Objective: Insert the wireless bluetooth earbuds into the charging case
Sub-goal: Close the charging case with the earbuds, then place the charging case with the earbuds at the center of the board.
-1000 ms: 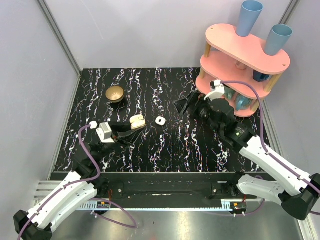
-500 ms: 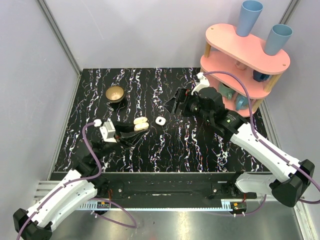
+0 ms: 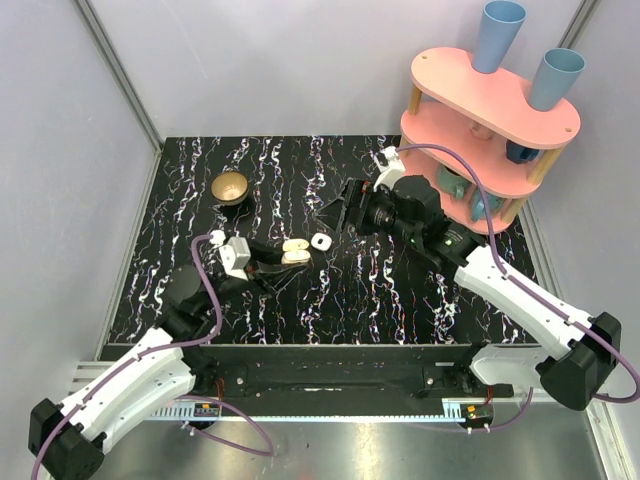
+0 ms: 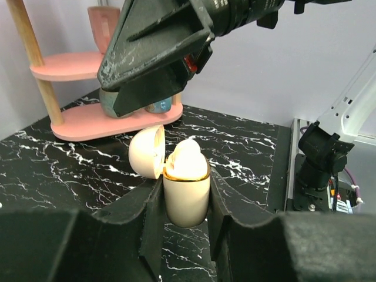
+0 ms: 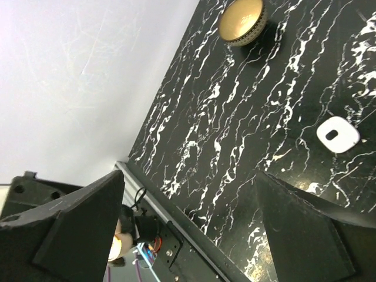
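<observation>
Top external shows a black marbled tabletop [image 3: 345, 290] between pale lilac walls [image 3: 280, 60].

L gripper [image 3: 283, 262] w/ cream case [image 3: 295, 251], lid open, has slid twd the small white square piece [image 3: 320, 241], now just beside it, left-arm side. R gripper [image 3: 335, 208] swung over from farther right, now just behind it.
</observation>
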Robot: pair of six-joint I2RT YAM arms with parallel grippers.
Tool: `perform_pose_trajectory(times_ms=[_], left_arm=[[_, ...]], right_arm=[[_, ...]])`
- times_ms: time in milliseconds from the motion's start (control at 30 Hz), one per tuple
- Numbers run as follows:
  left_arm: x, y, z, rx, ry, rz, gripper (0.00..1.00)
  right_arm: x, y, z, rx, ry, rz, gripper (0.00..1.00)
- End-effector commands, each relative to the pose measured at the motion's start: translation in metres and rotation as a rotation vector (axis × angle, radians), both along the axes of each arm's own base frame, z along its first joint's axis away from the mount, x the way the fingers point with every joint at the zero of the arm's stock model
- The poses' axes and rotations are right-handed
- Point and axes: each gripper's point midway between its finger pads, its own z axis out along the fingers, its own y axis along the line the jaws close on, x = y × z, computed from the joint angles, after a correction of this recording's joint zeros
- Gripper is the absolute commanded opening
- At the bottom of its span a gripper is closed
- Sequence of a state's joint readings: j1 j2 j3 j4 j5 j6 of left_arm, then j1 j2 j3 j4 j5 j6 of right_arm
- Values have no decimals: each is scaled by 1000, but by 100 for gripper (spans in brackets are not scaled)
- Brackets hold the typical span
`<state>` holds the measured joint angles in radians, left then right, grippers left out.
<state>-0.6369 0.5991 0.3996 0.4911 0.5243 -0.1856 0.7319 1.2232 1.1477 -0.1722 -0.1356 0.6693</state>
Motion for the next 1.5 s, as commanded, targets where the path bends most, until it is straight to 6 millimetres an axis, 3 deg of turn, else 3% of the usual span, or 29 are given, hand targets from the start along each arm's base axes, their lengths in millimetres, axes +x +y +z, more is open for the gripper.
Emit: perform_pose_trajectory(times_ms=[0, 267, 367, 933, 1000, 1033, 1100, 1133, 1233, 1467], left_arm=[[-5, -2, 33, -75, -88, -34, 0], [1, -4, 41, -124, -96, -20, 0], [4, -9, 36, -118, -75, -36, 0], [23, -19, 33, -139, -6, -17, 0], [27, -18, 32, -145, 15, 0, 0], [29, -19, 30, -146, 36, 6, 0], [35, -20, 22, -132, 87, 21, 0], [35, -21, 19, -131, 113, 17, 0], [44, -26, 1, -98, 230, 33, 0], [65, -36, -51, -24, 482, 91, 0]], right_arm=[[-4, 17, 19, 90, -31, 88, 100], [-6, 35, 1, 44, 15, 183, 100], [-8, 37, 4, 56, 7, 207, 100], [-21, 35, 0, -1, -46, 287, 100], [-16, 27, 2, -13, -65, 232, 100], [-2, 17, 1, -31, -75, 134, 100], [6, 0, 0, -52, -89, 21, 100], [20, -16, -3, -79, -97, -95, 100], [37, -55, -7, -138, -100, -318, 100], [37, -100, -3, -184, -119, -503, 100]])
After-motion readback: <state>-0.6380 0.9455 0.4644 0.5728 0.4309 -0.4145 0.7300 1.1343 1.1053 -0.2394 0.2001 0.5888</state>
